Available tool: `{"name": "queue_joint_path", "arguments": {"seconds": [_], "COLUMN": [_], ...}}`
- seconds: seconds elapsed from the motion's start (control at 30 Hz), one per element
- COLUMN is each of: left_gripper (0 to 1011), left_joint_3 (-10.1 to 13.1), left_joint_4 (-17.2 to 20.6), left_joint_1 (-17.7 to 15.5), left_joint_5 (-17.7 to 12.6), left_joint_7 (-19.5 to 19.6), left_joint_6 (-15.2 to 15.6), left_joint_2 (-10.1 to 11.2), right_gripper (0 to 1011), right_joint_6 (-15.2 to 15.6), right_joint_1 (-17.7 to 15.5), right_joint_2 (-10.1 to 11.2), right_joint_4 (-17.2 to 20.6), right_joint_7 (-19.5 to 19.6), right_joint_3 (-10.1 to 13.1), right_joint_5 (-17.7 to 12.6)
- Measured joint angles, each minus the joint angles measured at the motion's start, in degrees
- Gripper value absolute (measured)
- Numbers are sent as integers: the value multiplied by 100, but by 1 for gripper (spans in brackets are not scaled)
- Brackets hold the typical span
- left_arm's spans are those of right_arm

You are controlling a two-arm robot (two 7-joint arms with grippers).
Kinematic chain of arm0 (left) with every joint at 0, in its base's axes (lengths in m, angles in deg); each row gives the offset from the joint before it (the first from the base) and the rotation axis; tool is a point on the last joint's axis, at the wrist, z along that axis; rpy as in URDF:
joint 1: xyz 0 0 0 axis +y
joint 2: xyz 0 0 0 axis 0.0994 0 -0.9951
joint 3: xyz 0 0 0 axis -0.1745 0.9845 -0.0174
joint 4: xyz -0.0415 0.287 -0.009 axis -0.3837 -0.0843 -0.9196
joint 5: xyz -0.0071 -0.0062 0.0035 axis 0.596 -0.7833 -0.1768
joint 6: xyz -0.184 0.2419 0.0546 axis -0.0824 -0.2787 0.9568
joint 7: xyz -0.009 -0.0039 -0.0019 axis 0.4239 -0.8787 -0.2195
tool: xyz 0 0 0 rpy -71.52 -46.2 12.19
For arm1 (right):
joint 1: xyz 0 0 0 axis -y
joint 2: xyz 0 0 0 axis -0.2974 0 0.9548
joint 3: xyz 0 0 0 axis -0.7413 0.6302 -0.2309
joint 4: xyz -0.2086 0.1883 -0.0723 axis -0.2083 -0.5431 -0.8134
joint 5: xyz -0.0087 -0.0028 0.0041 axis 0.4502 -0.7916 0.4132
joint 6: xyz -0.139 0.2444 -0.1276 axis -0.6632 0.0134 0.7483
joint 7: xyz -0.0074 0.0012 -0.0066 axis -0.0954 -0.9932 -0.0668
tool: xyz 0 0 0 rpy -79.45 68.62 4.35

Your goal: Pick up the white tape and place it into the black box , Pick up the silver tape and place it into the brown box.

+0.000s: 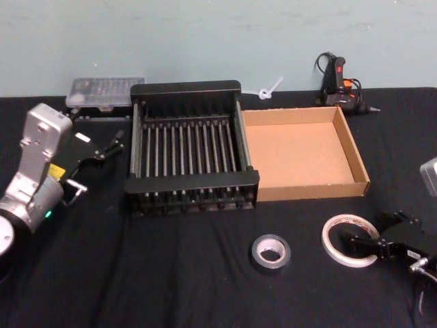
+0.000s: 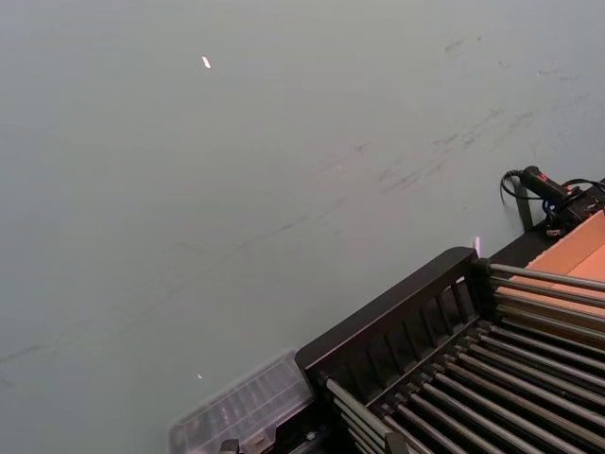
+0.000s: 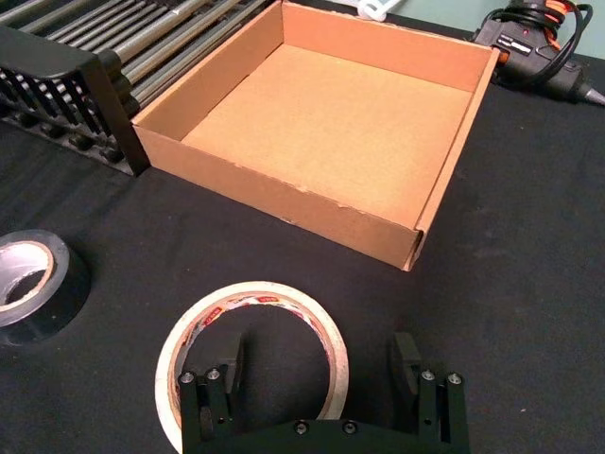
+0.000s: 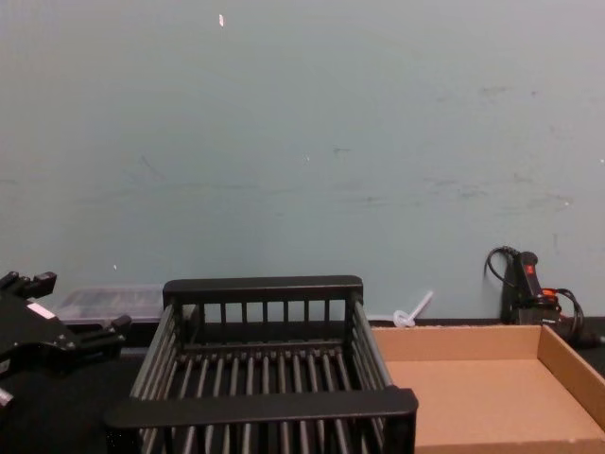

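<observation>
The white tape [image 1: 332,236] [image 3: 189,331] lies flat on the black cloth at the front right. My right gripper [image 1: 372,244] [image 3: 317,364] is open and low over the roll's right side, one finger inside the ring and the other outside it. The silver tape [image 1: 259,254] [image 3: 43,303] lies flat just left of it, untouched. Behind them stand the black box [image 1: 186,88] [image 3: 57,61] [image 4: 263,288] and, touching its right side, the brown box [image 1: 311,186] [image 3: 274,189] [image 4: 454,333]; both hold nothing. My left gripper [image 1: 115,145] [image 4: 80,303] hangs open, left of the black box.
A glue gun [image 1: 339,82] [image 3: 539,38] lies behind the brown box at the back right. A clear plastic case [image 1: 106,92] [image 2: 241,407] sits behind the black box's left corner. A small white plastic piece [image 1: 270,90] lies by the wall.
</observation>
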Motion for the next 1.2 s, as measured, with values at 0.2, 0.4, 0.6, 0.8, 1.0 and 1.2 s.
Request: {"name": "queue_joint_path", "arguments": {"seconds": [0.2,0.4,0.6,0.8,1.0,1.2], "left_gripper": [1001,1001,1001,1001,1001,1001], "left_joint_3": [0,0,0,0,0,0], "left_joint_4": [0,0,0,0,0,0], "left_joint_1": [0,0,0,0,0,0], "left_joint_5": [0,0,0,0,0,0], "left_joint_7": [0,0,0,0,0,0], "left_joint_6": [0,0,0,0,0,0], "left_joint_2": [0,0,0,0,0,0], "right_gripper": [1002,1002,1002,1002,1002,1002], "right_joint_6": [6,-2,-7,9,26,37], "right_joint_1": [27,40,50,42,44,49], "right_joint_2": [-41,-62,-81,-93,-99,-122], "right_joint_4": [-54,-86,-105,-116,-131,-141], "right_joint_7": [-19,-52,-74,-105,-128,-138], "right_joint_3": [-1,-12,-13,7,9,7], "right_joint_5": [51,122,160,179,197,211]}}
